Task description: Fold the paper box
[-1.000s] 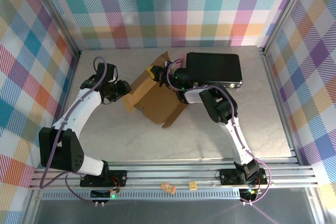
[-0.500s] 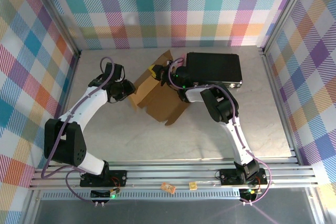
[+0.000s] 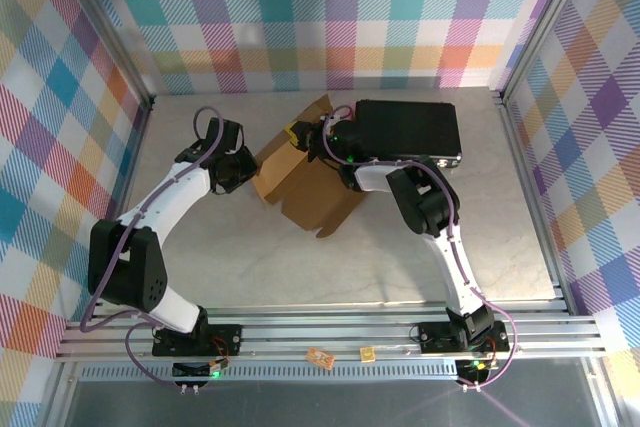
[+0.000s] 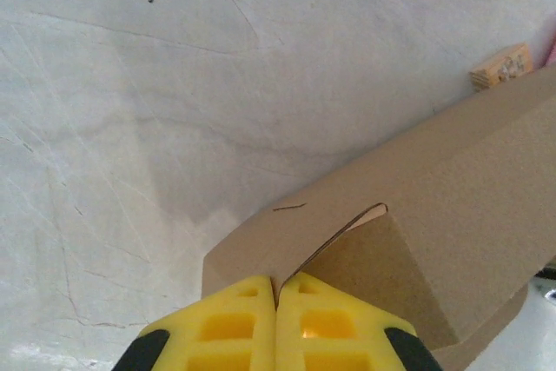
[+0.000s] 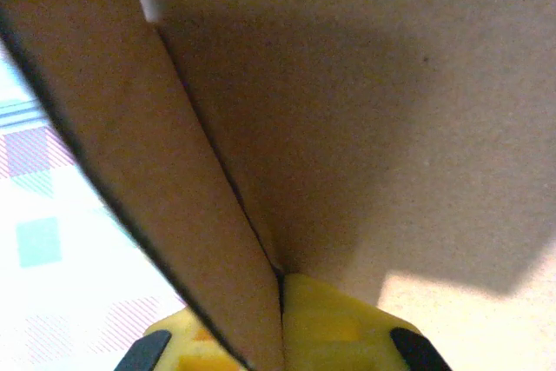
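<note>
A plain brown corrugated cardboard paper box [image 3: 310,187] lies partly folded on a pale, marbled grey tabletop [image 3: 480,237], just above the centre of the overhead view. It is a die-cut sheet with creased panels: a broad flat panel points toward the lower right, and shorter flaps stand up along its upper left side. Its upper right edge sits just beside a black rectangular case [image 3: 408,130].

The left gripper [image 3: 250,170] meets the box at its left edge. In the left wrist view, the yellow fingers [image 4: 230,319] are pressed together at the bottom of the frame, and the thin edge of a raised flap runs into the seam between them. The box [image 4: 452,206] fills the lower right, its surface matte and unprinted.

The right gripper [image 3: 299,136] reaches the box's upper flap from the right. In the right wrist view, its yellow fingers [image 5: 334,327] are clamped on a cardboard panel [image 5: 365,110] that rises between them and shades the frame brown.

Pastel checked walls [image 3: 330,17] surround the table.
</note>
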You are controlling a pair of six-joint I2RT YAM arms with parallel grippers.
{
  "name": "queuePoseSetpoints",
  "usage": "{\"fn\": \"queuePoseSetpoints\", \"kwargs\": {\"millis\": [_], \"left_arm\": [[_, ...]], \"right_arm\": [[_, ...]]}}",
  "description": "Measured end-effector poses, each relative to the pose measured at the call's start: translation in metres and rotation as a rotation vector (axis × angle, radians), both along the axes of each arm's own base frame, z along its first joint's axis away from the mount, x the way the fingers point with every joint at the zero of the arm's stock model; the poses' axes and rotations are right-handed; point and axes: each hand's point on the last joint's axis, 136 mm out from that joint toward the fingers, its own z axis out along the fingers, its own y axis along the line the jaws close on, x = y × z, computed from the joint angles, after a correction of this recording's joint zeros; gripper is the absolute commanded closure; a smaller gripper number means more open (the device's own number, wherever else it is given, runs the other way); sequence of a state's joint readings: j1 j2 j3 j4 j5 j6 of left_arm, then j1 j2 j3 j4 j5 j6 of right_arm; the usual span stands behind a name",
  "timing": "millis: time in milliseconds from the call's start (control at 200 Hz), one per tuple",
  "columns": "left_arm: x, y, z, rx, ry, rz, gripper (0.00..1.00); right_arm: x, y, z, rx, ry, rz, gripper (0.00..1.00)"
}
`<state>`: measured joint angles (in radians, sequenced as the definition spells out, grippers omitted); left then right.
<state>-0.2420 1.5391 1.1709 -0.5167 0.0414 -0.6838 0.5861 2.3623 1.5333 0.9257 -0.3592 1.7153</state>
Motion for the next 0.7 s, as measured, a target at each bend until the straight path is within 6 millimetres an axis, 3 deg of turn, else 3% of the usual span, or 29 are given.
{"fn": "queuePoseSetpoints", "kwargs": {"millis": [170, 360, 705], "left_arm": [[0.002, 0.001, 0.006, 0.039, 0.005, -0.021, 1.00], [0.002, 0.000, 0.009, 0.099, 0.011, -0.077, 1.00], [0.007, -0.012, 0.020, 0.217, -0.001, -0.216, 1.00]], "right_arm": [[0.000, -0.004, 0.005, -0.035, 0.039, -0.007, 0.86], [-0.003, -0.011, 0.001, -0.089, 0.095, 0.017, 0.68], [0.001, -0.034, 0.002, -0.155, 0.126, 0.044, 0.71]]}}
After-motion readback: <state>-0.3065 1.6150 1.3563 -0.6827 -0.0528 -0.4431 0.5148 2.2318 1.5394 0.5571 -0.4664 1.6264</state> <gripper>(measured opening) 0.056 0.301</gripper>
